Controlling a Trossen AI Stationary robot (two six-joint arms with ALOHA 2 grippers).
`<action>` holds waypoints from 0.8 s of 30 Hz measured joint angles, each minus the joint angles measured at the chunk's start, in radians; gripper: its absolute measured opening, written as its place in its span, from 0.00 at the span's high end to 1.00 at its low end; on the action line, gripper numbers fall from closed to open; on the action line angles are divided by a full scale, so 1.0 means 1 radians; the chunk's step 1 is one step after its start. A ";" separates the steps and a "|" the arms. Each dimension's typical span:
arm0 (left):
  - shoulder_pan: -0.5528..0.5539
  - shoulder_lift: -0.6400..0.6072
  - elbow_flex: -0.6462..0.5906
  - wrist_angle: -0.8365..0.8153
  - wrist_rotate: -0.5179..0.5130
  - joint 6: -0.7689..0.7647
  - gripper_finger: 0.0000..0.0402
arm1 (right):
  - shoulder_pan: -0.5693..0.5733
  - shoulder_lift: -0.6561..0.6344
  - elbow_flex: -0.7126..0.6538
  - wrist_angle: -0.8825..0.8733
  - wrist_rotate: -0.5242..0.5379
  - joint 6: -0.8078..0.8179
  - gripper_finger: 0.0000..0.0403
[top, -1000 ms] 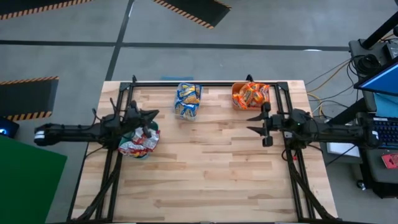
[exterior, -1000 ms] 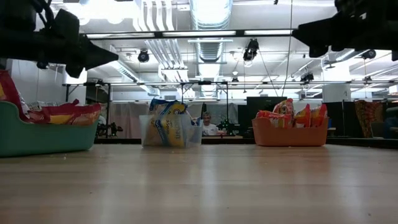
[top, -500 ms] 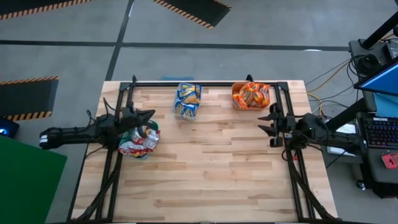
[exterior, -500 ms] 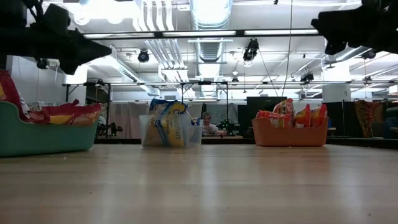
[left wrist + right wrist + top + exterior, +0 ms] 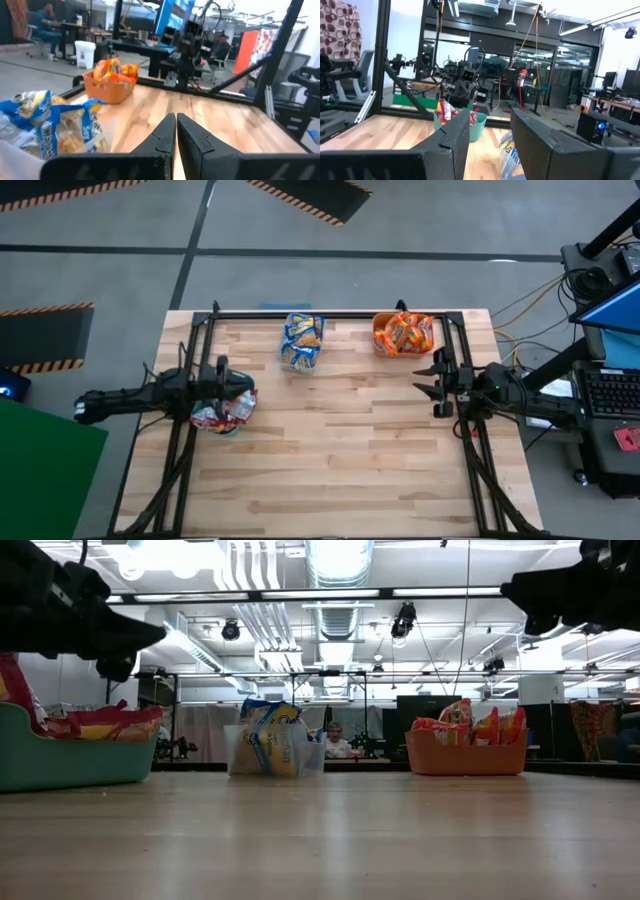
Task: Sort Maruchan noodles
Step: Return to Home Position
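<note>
Shows Maruchan noodles (image 5: 302, 340) heaped in teal bin (image 5: 60, 762), clear bin (image 5: 236, 752) and orange bin (image 5: 465, 762), likely light, crinkly, slippery, best pinched at a sealed edge, with left gripper (image 5: 175, 117) pressed together above the teal, right gripper (image 5: 490, 118) spread near the orange.

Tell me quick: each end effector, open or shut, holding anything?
Left end effector: shut, holding nothing.
Right end effector: open, holding nothing.
</note>
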 joint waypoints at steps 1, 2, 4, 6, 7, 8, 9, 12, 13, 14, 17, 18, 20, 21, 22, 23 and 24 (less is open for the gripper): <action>0.000 0.006 -0.002 0.007 0.007 0.002 1.00 | 0.000 0.000 0.000 0.000 0.001 -0.002 0.67; -0.001 0.012 -0.002 0.000 0.012 -0.003 1.00 | 0.000 0.002 0.000 0.001 0.000 -0.004 0.67; 0.000 0.019 -0.002 0.005 0.041 0.000 1.00 | 0.000 0.001 -0.004 -0.004 -0.001 -0.007 0.67; 0.000 0.015 -0.002 0.009 0.067 0.021 1.00 | 0.000 0.004 -0.013 -0.005 -0.001 -0.007 0.67; -0.001 0.015 -0.002 0.015 0.069 0.024 1.00 | 0.000 0.003 -0.018 -0.009 0.000 -0.007 0.67; 0.000 0.015 -0.002 0.010 0.069 0.023 1.00 | -0.002 0.002 -0.024 -0.018 -0.001 -0.009 0.67; 0.000 0.017 -0.002 0.003 0.069 0.015 1.00 | -0.003 0.004 -0.026 -0.032 0.002 -0.010 0.67; 0.000 0.028 -0.002 -0.001 0.049 -0.021 1.00 | -0.004 0.010 -0.027 -0.056 0.054 -0.007 0.67; 0.000 0.033 -0.002 -0.003 0.038 -0.033 1.00 | -0.004 0.014 -0.027 -0.057 0.062 -0.007 0.67; 0.000 0.039 -0.002 -0.002 0.027 -0.037 1.00 | -0.004 0.015 -0.027 -0.056 0.063 -0.007 0.67; -0.001 0.064 -0.002 -0.002 0.004 -0.048 1.00 | -0.004 0.015 -0.027 -0.060 0.101 0.012 0.67; 0.000 0.070 -0.002 -0.001 -0.002 -0.072 1.00 | -0.004 0.015 -0.027 -0.071 0.126 0.029 0.67; 0.000 0.087 -0.002 -0.001 -0.004 -0.121 1.00 | -0.004 0.015 -0.027 -0.121 0.170 0.079 0.67; -0.001 0.095 -0.002 -0.002 -0.004 -0.124 1.00 | -0.004 0.016 -0.027 -0.145 0.185 0.106 0.67; -0.001 0.101 -0.002 -0.002 -0.003 -0.123 1.00 | -0.004 0.016 -0.027 -0.165 0.191 0.128 0.67; 0.000 0.107 -0.002 -0.002 -0.004 -0.123 1.00 | -0.004 0.016 -0.027 -0.184 0.192 0.137 0.67; -0.001 0.115 -0.002 -0.002 -0.004 -0.128 1.00 | -0.004 0.016 -0.027 -0.195 0.190 0.137 0.67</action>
